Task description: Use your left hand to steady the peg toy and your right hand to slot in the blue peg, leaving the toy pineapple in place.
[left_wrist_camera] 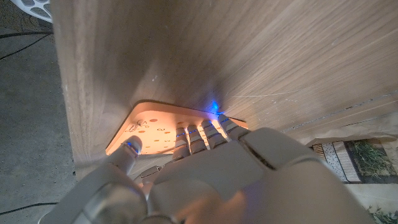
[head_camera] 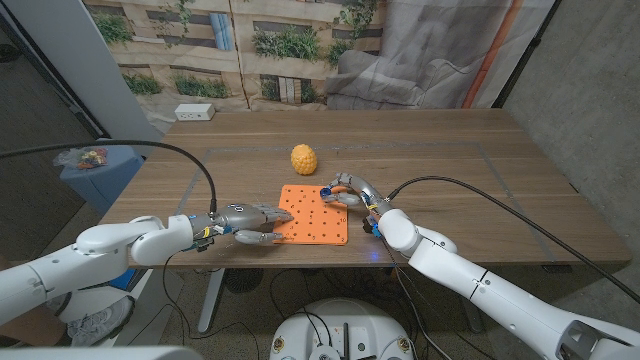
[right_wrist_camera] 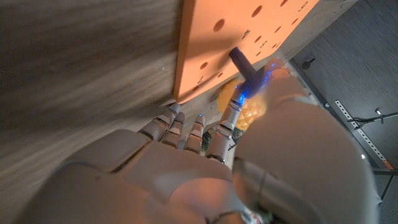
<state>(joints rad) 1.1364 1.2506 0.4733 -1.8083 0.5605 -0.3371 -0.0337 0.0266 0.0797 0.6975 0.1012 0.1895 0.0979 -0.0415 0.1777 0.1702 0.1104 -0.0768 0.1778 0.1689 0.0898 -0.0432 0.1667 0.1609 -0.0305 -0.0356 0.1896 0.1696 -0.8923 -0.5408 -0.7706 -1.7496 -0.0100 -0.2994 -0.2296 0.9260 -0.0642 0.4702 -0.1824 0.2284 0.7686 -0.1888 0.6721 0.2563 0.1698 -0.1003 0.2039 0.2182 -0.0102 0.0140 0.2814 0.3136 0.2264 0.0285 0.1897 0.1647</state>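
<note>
**Me:** While my right hand (right_wrist_camera: 205,168) pinches the blue peg (right_wrist_camera: 245,70) between thumb and a fingertip, the other fingers (right_wrist_camera: 166,121) reach loosely toward the edge of the orange peg toy (right_wrist_camera: 214,46). In the right wrist view the peg's free end sits against the board's face, close to a hole, though I cannot tell whether it has entered.

**Partner:** And your left?

**Me:** My left hand (head_camera: 245,216) has nothing closed inside it; its fingers (left_wrist_camera: 200,134) lie stretched over the near-left corner of the board, thumb set apart along the edge. It looks like a press rather than a grip.

**Partner:** How do you expect the peg to handle?

**Me:** I judge it light, stiff and smooth, likely plastic, so it could twist or slip in a two-point pinch. I would hold it near its upper end, leaving the lower part free to go in, and keep it upright to the board.

**Partner:** The board itself?

**Me:** Thin, flat and probably light, so it may skate across the wooden table (head_camera: 450,150) if pushed sideways. Pressing down near the corner, away from the holes, suits it.

**Partner:** Anything else close by?

**Me:** The toy pineapple (head_camera: 304,158) stands just beyond the board's far edge, apart from both hands. In the right wrist view it shows right behind my thumb, so I would avoid sweeping that way.
</note>
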